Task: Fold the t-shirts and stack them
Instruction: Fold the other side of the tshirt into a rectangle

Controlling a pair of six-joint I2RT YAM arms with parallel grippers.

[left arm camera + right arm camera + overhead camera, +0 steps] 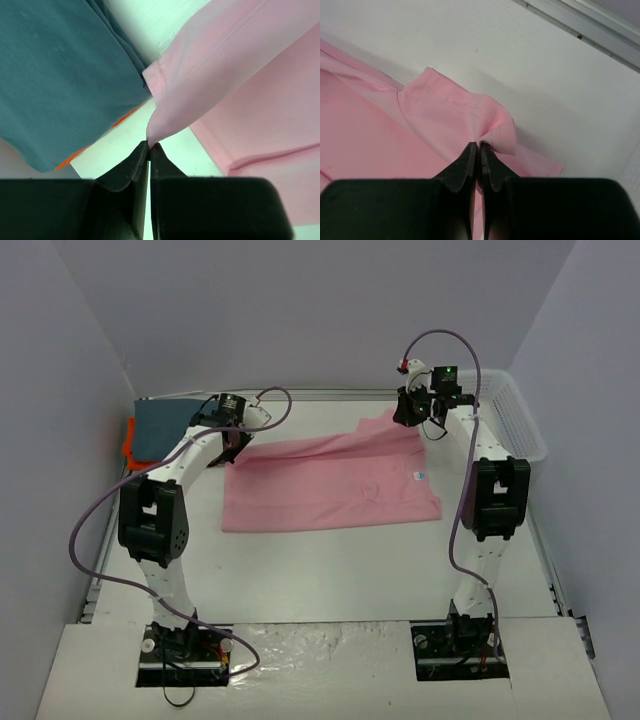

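Pink t-shirt (330, 485) lies spread mid-table (330, 575) w/ far edge lifted; left gripper (149, 145) pinches its far-left edge, right gripper (480, 145) pinches its far-right sleeve. Blue-grey t-shirt (60, 75) sits atop orange t-shirt (70, 158), far-left corner

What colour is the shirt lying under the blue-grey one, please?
Orange shirt, best in the top view.
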